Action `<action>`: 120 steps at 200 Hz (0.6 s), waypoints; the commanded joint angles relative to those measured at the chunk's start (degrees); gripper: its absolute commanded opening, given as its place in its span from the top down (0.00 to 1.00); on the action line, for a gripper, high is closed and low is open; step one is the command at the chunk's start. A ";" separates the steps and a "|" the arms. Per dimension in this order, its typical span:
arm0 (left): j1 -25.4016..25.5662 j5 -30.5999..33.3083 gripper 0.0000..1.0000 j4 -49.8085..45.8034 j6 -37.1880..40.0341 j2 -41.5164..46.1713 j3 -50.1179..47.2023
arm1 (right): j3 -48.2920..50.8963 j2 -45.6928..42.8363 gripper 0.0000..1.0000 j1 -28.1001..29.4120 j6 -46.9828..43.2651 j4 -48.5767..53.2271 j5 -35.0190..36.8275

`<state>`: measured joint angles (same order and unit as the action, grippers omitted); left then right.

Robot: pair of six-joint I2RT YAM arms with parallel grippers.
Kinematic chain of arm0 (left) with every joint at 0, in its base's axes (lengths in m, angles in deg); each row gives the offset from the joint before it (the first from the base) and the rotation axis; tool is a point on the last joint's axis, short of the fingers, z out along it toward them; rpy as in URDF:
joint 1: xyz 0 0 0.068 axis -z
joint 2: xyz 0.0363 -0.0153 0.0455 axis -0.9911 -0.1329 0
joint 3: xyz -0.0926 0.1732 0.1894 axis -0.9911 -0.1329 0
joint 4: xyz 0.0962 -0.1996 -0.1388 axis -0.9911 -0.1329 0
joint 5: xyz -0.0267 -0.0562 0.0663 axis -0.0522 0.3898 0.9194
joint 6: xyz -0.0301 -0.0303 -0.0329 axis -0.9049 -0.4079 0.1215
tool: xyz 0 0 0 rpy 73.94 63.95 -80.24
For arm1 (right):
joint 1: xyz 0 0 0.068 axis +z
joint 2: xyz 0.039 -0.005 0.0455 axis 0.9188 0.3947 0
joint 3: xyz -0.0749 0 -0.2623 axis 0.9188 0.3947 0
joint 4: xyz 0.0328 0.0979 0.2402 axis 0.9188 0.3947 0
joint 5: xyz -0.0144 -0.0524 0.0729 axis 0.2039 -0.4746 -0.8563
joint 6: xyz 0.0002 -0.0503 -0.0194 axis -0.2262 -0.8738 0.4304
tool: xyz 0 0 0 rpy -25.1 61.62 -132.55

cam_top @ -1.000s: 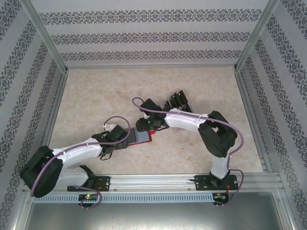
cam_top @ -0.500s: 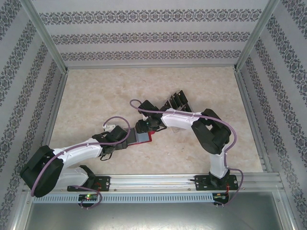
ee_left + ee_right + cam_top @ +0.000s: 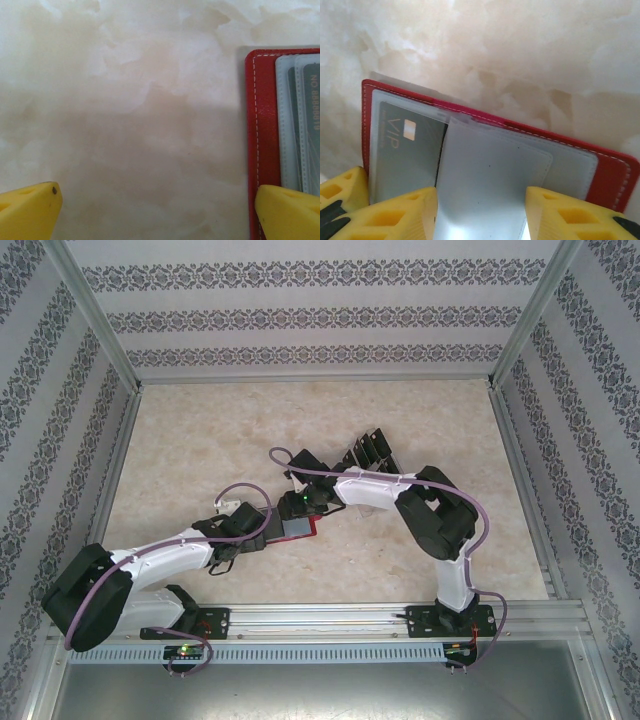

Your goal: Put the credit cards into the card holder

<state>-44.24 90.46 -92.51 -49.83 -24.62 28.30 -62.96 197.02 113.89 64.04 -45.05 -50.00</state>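
The wallet [image 3: 615,177] lay open on the table [image 3: 125,100], one card [image 3: 407,150] pocketed; the wide-open left gripper [image 3: 157,196] apparently pinned its edge, while the right gripper [image 3: 481,197], fingers half-spread, straddled a sleeve [image 3: 490,165], grip undeterminable.

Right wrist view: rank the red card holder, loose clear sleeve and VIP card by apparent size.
1. Card holder, spanning nearly the whole frame width.
2. Clear sleeve; it seems nearer the camera and runs off the bottom edge, so its lead over the card is unsure.
3. VIP card, partly covered by the sleeve.
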 commanded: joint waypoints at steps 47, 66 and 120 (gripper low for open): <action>-0.60 0.53 0.00 -0.21 -0.41 -0.89 -0.53 | 0.08 1.60 0.51 0.50 5.58 -6.03 -7.93; -0.57 0.53 0.00 -0.14 -0.44 -0.77 -0.56 | 0.26 1.64 0.51 0.54 6.89 -7.17 -9.08; -0.59 0.00 0.00 -1.15 0.37 3.80 -0.09 | 0.48 1.95 0.51 0.54 7.74 -7.74 -9.22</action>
<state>-44.24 90.40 -92.49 -49.81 -23.96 28.30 -62.96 197.81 113.89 70.53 -51.70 -57.90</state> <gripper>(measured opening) 0.999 0.494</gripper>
